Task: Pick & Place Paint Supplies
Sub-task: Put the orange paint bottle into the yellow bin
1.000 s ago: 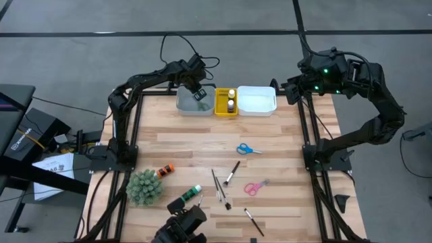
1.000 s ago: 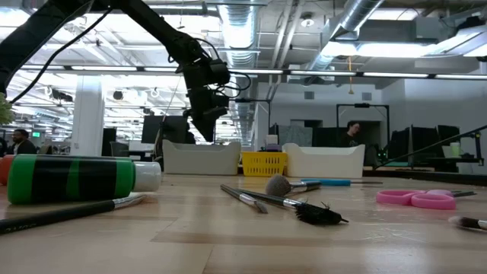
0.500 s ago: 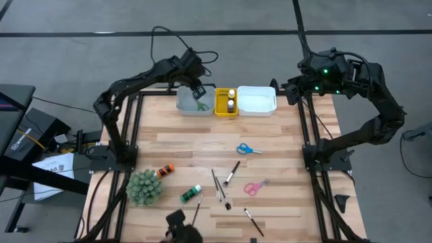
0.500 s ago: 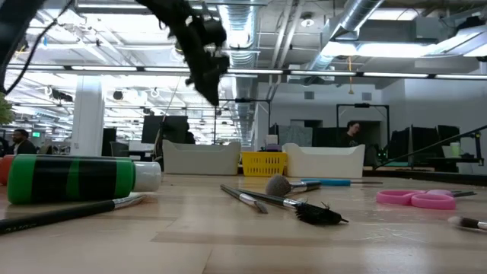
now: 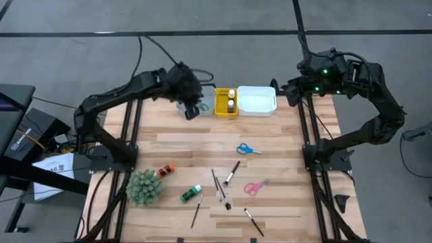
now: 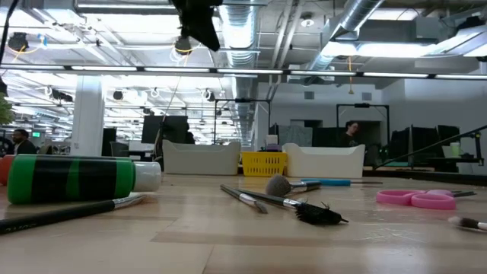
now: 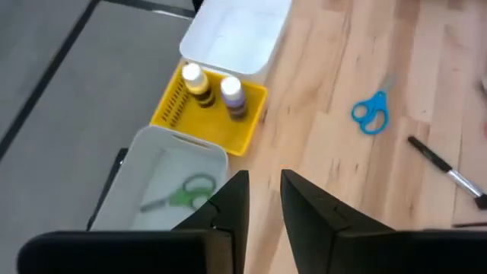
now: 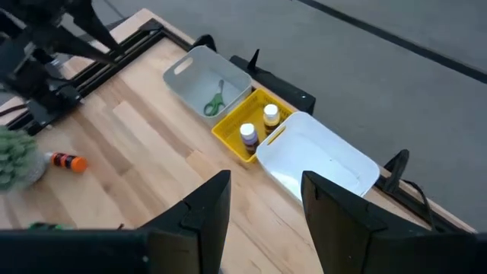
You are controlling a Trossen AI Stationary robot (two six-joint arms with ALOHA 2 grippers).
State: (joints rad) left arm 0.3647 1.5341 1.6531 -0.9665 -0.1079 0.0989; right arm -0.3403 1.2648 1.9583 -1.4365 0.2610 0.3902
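Observation:
My left gripper (image 7: 265, 205) hangs high over the bare wood on the near side of the grey tray (image 7: 144, 175) at the table's far edge, open by a narrow gap with nothing between its fingers. Green-handled scissors (image 7: 183, 194) lie flat on that tray's floor. Two small bottles (image 7: 213, 90) stand in the yellow tray (image 5: 222, 108). On the table lie blue scissors (image 5: 248, 149), pink scissors (image 5: 255, 186), several dark-handled brushes (image 5: 231, 173), an orange bottle (image 5: 165, 171) and a green bottle (image 5: 191, 194). My right gripper (image 8: 266, 213) waits open, high beyond the table's far right corner.
A white tray (image 5: 256, 100) stands to the right of the yellow one. A spiky green plant ball (image 5: 144, 187) sits near the left front, beside the orange bottle. Bare wood lies between the trays and the blue scissors.
My left gripper has risen from just inside the grey tray to high above the wood, drawing back toward the table's near side. The green scissors stay lying in the tray.

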